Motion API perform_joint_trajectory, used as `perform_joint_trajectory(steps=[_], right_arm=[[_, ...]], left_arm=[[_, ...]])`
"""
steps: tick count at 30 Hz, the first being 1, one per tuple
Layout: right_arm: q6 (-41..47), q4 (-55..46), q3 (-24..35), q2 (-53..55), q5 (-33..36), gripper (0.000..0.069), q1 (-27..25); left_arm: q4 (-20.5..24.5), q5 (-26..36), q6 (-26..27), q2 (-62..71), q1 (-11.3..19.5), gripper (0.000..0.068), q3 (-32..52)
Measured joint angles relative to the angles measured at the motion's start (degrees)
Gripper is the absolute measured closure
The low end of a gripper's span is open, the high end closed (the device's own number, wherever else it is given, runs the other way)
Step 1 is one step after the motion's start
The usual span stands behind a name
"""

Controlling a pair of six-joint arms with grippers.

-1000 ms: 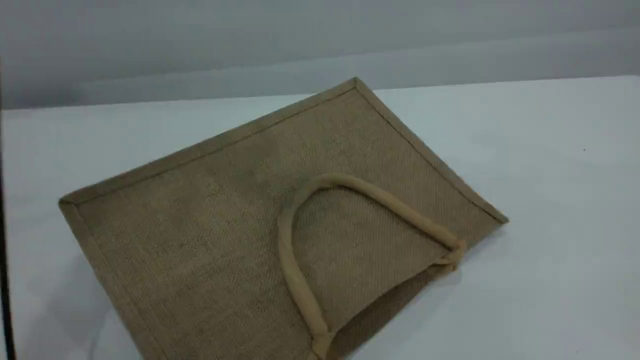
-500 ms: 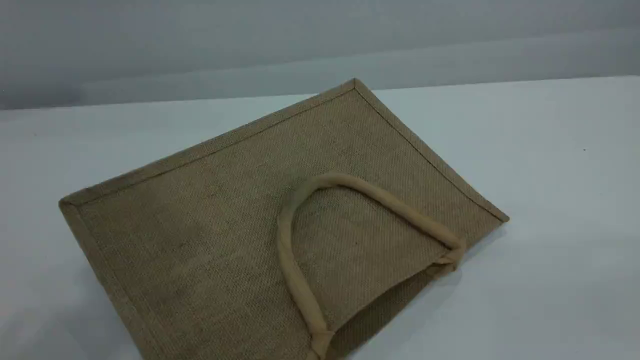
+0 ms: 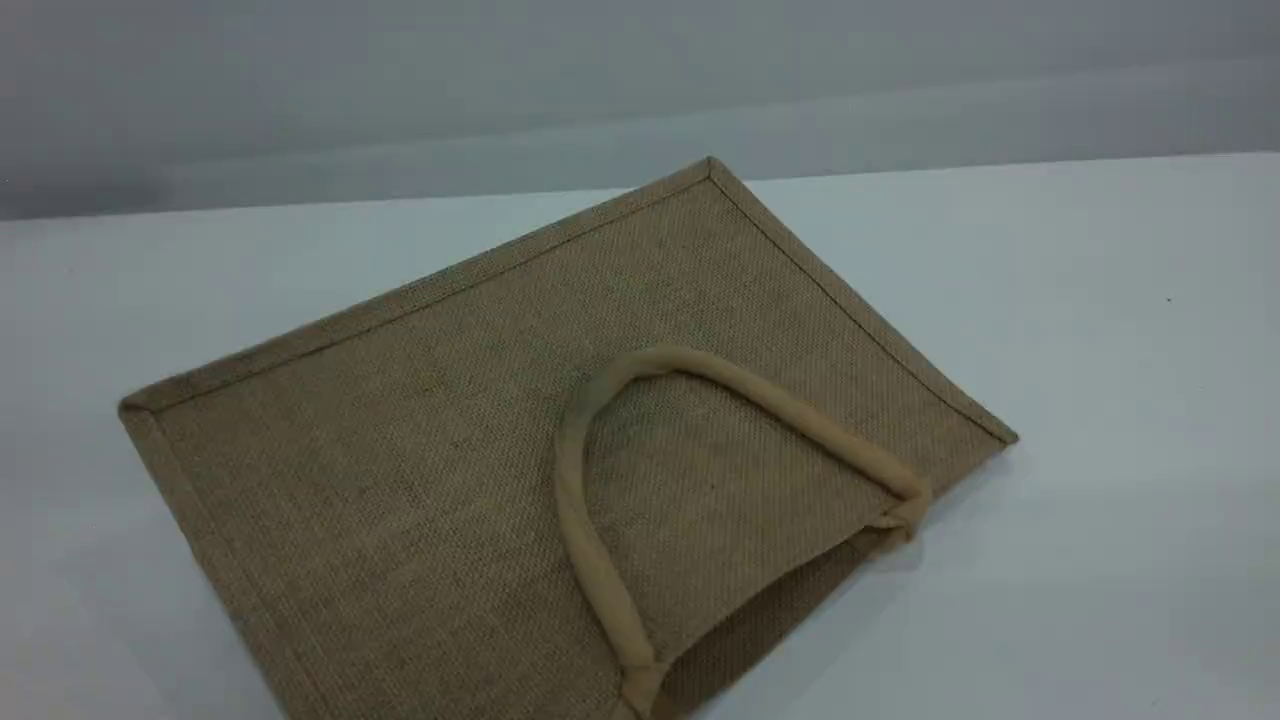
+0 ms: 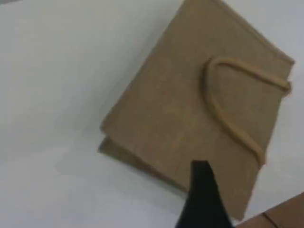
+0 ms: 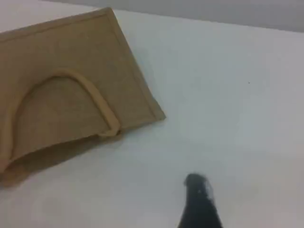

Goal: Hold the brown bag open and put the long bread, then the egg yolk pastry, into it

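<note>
The brown bag (image 3: pixel 430 450) lies flat on the white table, and one beige loop handle (image 3: pixel 572 500) rests on its upper face. Its mouth faces the near right and gapes slightly. In the left wrist view, my left gripper (image 4: pixel 202 176) shows one black fingertip hovering over the near edge of the bag (image 4: pixel 175 109), with nothing held. My right gripper (image 5: pixel 196 187) shows one black fingertip over bare table, to the right of the bag (image 5: pixel 71 47). Neither gripper appears in the scene view. The long bread and the egg yolk pastry are out of view.
The white table (image 3: pixel 1100 350) ends at a far edge against a grey wall (image 3: pixel 640 80). A brown flat corner (image 4: pixel 285 216) of something shows at the bottom right of the left wrist view.
A dark strip at the scene's left edge one second ago has gone from view, and the shading on the bag has lightened. The bag has not moved.
</note>
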Motion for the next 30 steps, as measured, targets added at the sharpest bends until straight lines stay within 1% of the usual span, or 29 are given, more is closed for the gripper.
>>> perform_joint_trajectory(steps=[3,5,8,12,14,18,25,30], right_arm=[[0.0,0.0,0.0,0.0,0.0,0.0269,0.0],[-0.1,0.0,0.0,0.0,0.0,0.0269,0.0],[-0.1,0.0,0.0,0.0,0.1,0.0269,0.0],[-0.1,0.0,0.0,0.0,0.1,0.0269,0.0],[-0.1,0.0,0.0,0.0,0.1,0.027,0.0],[0.0,0.1,0.0,-0.1,0.1,0.027,-1.0],[0.0,0.7,-0.1,-2.7,0.2,0.027,-9.1],[0.0,0.8,-0.1,-2.6,0.2,0.027,-9.6]], left_arm=[[3.4,-0.6,-1.1,-7.4,0.0,0.0237,6.0],[5.9,-2.1,-3.4,-12.4,0.0,0.0237,10.0],[8.6,-4.1,-5.9,-17.4,0.0,0.0237,15.3],[9.0,-5.0,-6.3,-22.8,0.0,0.0237,21.3],[9.0,-3.9,-6.3,-24.6,0.0,0.0237,23.4],[10.7,-2.9,-6.4,-27.2,0.0,0.0237,24.7],[10.5,-2.9,-6.4,-27.3,0.0,0.0237,24.6],[10.5,-2.9,-6.4,-27.3,0.0,0.0237,24.6]])
